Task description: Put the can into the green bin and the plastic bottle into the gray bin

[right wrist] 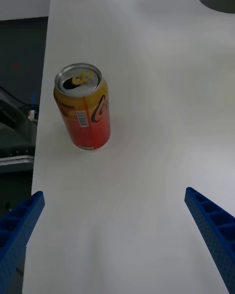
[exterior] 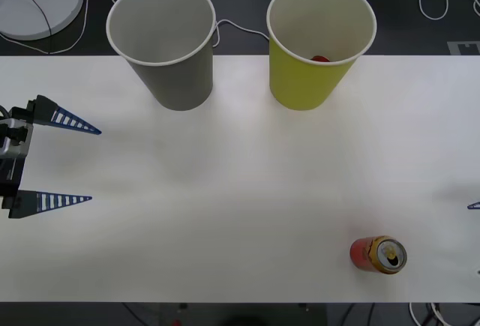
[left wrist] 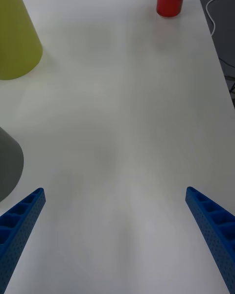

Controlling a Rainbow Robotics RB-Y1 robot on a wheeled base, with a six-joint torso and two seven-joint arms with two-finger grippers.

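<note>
The can point(exterior: 379, 255) stands upright near the table's point(exterior: 240, 191) front edge. The right gripper point(right wrist: 115, 225) faces it, fingers spread wide (nothing held). The left gripper point(exterior: 71, 163) waits open at the left.

The can point(exterior: 377, 255), upright near the worktop's front edge toward its right corner, looks like glossy metal, with a shiny gold top and a smooth red and yellow printed side. The gray bin point(exterior: 166, 41) and the green bin point(exterior: 313, 49) along the rear edge look like matt paper cups with pale insides and thin white rims. The worktop point(exterior: 240, 183) is a smooth, matt white surface, and the left end effector point(exterior: 73, 163) at its left edge has ribbed blue plastic-looking fingers.
</note>
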